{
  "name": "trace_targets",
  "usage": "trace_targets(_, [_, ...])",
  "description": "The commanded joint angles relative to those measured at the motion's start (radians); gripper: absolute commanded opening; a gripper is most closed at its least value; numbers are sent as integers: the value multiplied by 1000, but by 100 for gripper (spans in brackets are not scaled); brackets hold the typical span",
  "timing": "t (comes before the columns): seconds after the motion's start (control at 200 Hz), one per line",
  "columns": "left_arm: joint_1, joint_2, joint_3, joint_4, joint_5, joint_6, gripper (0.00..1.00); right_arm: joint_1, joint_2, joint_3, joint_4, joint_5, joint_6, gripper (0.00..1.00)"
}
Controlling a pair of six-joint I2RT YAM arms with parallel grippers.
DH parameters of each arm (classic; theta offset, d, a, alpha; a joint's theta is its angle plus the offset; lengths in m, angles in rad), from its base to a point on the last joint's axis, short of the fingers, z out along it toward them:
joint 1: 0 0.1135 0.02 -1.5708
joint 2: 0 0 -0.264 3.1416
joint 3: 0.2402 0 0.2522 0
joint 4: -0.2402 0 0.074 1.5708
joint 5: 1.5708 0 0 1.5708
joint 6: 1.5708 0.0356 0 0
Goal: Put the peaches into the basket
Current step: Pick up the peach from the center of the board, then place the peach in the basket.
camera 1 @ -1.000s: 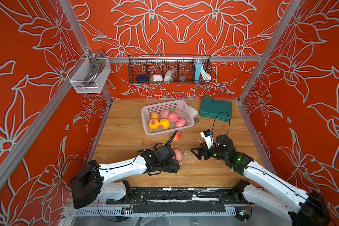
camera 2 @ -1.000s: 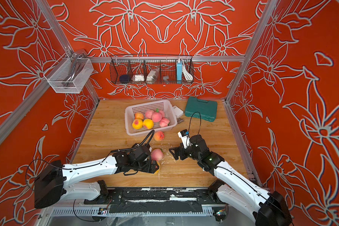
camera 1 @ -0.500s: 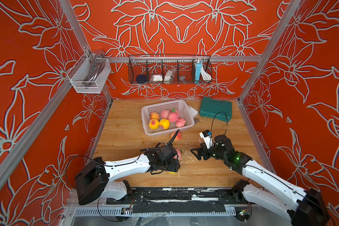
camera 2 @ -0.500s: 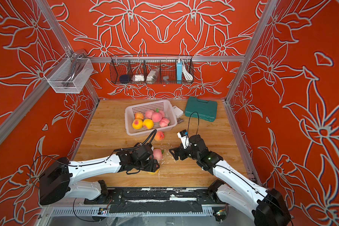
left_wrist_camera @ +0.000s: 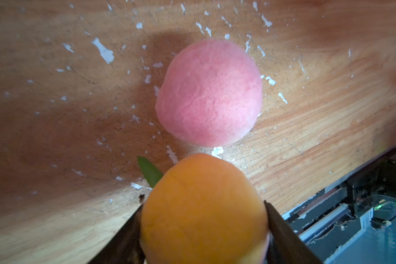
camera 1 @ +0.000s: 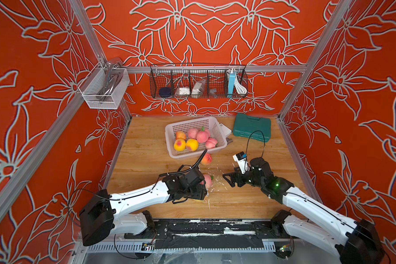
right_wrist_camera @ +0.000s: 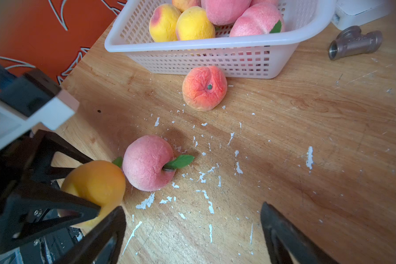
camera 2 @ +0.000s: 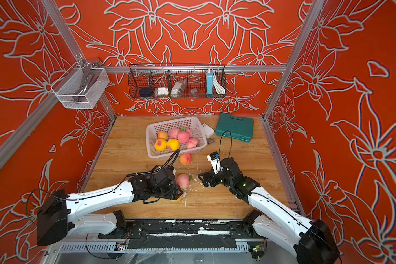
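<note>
Now, the orange peach [left_wrist_camera: 204, 210] sits low at the near middle of the table [camera 1: 146, 160], and the left gripper [left_wrist_camera: 203, 205] has it: a dark jaw is pressed against each flank, so that's a grip, though whether the fruit has left the wood I cannot tell. Just beside it, on its far-right side, lies the pink peach [right_wrist_camera: 148, 162], leaf pointing right. They're so tight together that contact can't be ruled out.

Look outward and the key line shows up. The basket [camera 1: 188, 123] lies almost straight away from the left gripper, toward the far wall, with several peaches [camera 1: 192, 144] already inside. A blushed peach [right_wrist_camera: 204, 88] rests on the table right against the basket's near wall, on that same line. So the carry likely needs height to clear both loose fruits and the rim.

Over on the right, the right gripper [right_wrist_camera: 192, 210] hangs empty, jaws spread wide, facing the pink peach and nearer to it than to anything else.
</note>
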Motion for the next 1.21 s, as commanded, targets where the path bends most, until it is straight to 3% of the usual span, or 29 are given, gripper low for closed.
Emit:
trace_targets(0.0, [12, -52, 51, -96, -62, 42, 66, 2, 4, 34, -9, 14, -15, 94])
trace_targets(0.195, [77, -111, 115, -152, -71, 111, 66, 3, -3, 44, -18, 22, -26, 94])
trace_targets(0.425, [229, -107, 211, -139, -37, 219, 66, 2, 0, 67, -25, 16, -27, 94])
trace_targets(0.906, [469, 88, 453, -75, 53, 343, 66, 2, 44, 166, -80, 31, -102, 95])
trace_targets(1.201, [553, 296, 663, -69, 59, 379, 66, 2, 53, 172, -68, 36, -129, 95])
